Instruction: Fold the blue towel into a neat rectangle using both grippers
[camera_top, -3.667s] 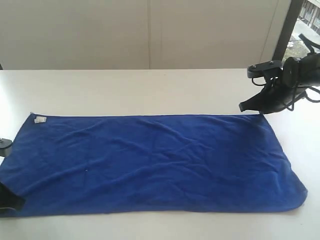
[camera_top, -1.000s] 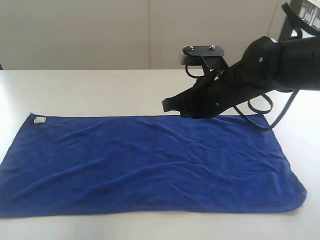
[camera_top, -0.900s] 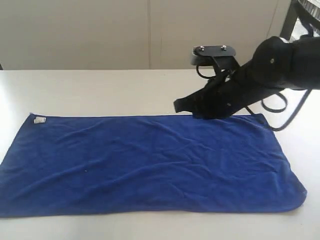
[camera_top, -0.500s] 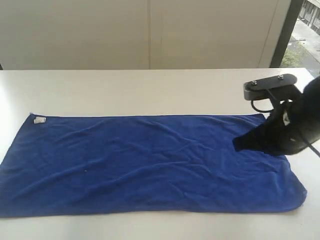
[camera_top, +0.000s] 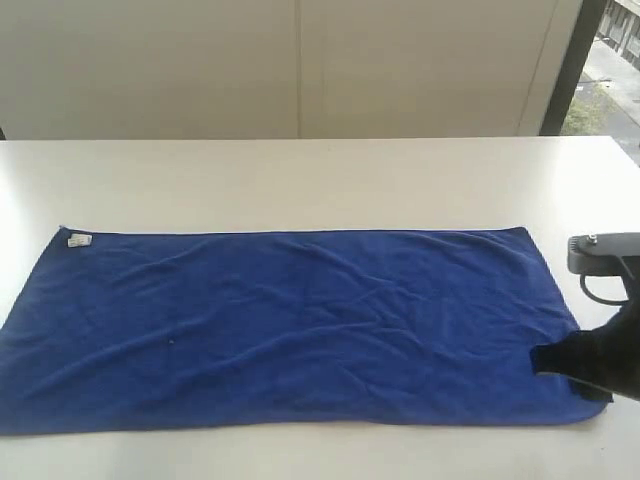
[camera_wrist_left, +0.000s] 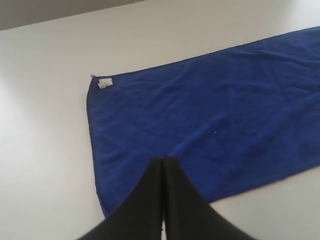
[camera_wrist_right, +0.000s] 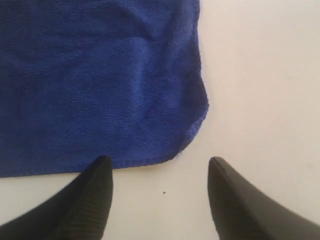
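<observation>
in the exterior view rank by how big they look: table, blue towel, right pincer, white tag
1. white flat table
2. deep blue microfibre towel
3. black right pincer, partly out of frame
4. small white tag

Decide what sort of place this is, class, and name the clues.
Probably an indoor robot test room: a plain white table with a blue towel, a black right gripper near its corner, bare pale wall panels behind, and a window at one side.

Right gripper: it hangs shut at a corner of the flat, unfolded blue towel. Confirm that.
Wrong: the right gripper is open, its fingers apart, as the right wrist view shows. It does hang at a corner of the flat, unfolded blue towel.
</observation>
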